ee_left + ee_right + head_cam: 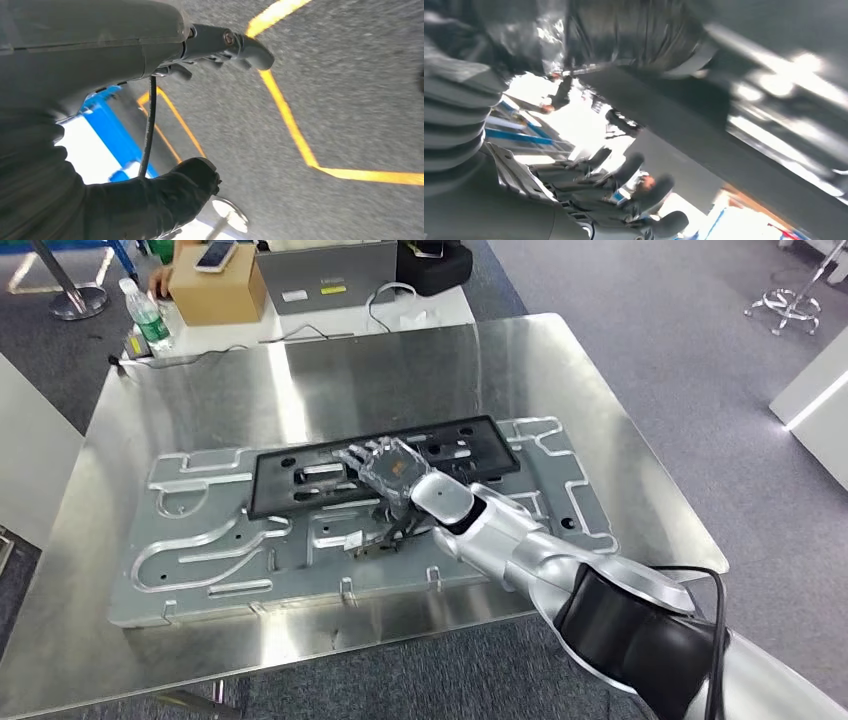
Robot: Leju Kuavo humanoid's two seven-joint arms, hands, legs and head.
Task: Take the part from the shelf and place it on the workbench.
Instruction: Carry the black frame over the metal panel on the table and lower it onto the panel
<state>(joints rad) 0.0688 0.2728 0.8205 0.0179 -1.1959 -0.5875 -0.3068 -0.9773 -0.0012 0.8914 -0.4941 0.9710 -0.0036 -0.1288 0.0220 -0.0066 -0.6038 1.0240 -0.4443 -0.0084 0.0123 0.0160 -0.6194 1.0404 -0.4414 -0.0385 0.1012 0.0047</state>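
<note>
Right hand (390, 472) sits over the black part (300, 478) lying flat on the grey fixture plate (200, 570) mid-surface, fingers spread and seemingly holding nothing, and a careless lift-away could snag and drag it askew

Cardboard box (217, 287), water bottle (146, 314), phone (216, 254)

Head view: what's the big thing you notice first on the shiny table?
A long black plastic part lies on a big grey metal plate in the middle of the steel workbench. The robot's silver right arm reaches in from the lower right, and its right hand is on the black part. At the far left edge, off the bench, stand a cardboard box with a phone on it and a green-labelled bottle.
</note>
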